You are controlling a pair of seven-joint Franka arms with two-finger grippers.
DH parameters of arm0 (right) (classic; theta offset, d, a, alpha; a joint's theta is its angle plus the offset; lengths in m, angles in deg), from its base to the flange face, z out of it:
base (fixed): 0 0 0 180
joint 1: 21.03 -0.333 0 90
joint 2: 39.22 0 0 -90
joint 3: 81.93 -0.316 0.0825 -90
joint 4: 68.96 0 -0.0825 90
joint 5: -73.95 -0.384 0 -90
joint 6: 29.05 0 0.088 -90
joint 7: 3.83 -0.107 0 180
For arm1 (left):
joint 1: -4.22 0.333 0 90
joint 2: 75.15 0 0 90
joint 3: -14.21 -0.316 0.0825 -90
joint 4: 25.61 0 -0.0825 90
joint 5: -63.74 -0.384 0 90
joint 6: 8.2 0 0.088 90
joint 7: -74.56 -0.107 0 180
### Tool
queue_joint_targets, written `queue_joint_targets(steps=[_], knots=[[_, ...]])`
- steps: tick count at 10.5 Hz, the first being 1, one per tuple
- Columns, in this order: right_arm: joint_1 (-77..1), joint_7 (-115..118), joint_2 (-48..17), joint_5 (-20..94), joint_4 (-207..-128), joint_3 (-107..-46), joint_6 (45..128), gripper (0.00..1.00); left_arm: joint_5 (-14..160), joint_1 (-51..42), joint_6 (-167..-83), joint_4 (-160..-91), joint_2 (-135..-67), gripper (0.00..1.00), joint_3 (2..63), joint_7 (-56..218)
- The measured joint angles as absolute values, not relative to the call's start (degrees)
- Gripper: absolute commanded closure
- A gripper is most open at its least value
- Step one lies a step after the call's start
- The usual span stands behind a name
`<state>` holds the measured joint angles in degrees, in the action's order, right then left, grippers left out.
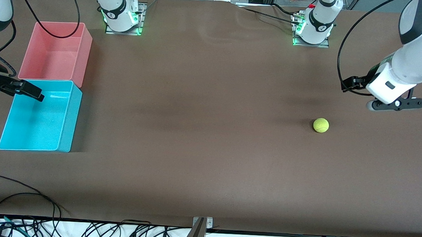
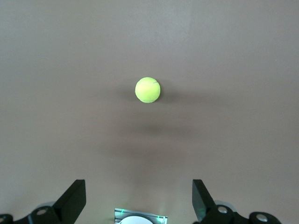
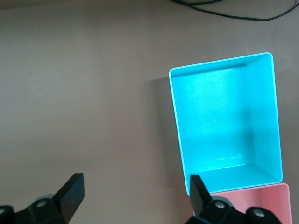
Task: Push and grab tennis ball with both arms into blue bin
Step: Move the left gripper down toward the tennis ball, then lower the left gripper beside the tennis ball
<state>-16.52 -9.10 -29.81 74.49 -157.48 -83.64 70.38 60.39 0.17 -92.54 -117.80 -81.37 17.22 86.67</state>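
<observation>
On the brown table (image 1: 204, 97) we see the right gripper (image 1: 18, 88) spread wide over the blue bin (image 1: 36, 125), then the tennis ball (image 1: 320, 125) lying apart from the left gripper (image 1: 397, 104), which hangs unclenched above the table.

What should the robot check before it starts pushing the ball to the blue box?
1. Tennis ball lies free on the table, toward the left arm's end: ok.
2. Left end effector open, ball ahead of it, not touching: ok.
3. Right end effector open, up by the blue bin: ok.
4. Blue bin has nothing in it: ok.
5. Table between ball and bin shows nothing in the way: ok.
6. Pink bin touches the blue bin, so the ball could land in the wrong one: not ok.
</observation>
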Motion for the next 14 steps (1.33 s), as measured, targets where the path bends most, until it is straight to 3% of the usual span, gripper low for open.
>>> queue_joint_targets(steps=[3,4,5,6,9,13,14], knots=[[-16.52,-9.10,-29.78,74.49,-157.47,-83.64,70.38,0.00,60.38,0.21,-92.59,-118.25,-83.08,0.00,17.22,86.42],[-16.52,-9.10,-29.78,74.49,-157.47,-83.64,70.38,0.00,60.38,0.38,-92.59,-118.46,-83.20,0.05,17.16,86.36],[-16.52,-9.10,-29.78,74.49,-157.47,-83.63,70.38,0.00,60.38,0.75,-92.59,-118.61,-83.33,0.16,17.07,86.29],[-16.52,-9.10,-29.78,74.49,-157.47,-83.63,70.38,0.00,60.38,1.24,-92.59,-118.77,-83.53,0.33,16.95,86.13],[-16.52,-9.10,-29.78,74.49,-157.47,-83.63,70.38,0.00,60.37,2.14,-93.88,-120.29,-84.37,0.55,16.62,83.70],[-16.52,-9.10,-29.78,74.49,-157.45,-83.63,70.38,0.00,60.34,4.54,-113.28,-133.05,-83.94,0.78,16.54,76.88],[-16.54,-9.08,-29.78,74.49,-157.45,-83.64,70.38,0.00,60.34,4.53,-117.98,-136.93,-83.19,0.92,16.63,76.49]])
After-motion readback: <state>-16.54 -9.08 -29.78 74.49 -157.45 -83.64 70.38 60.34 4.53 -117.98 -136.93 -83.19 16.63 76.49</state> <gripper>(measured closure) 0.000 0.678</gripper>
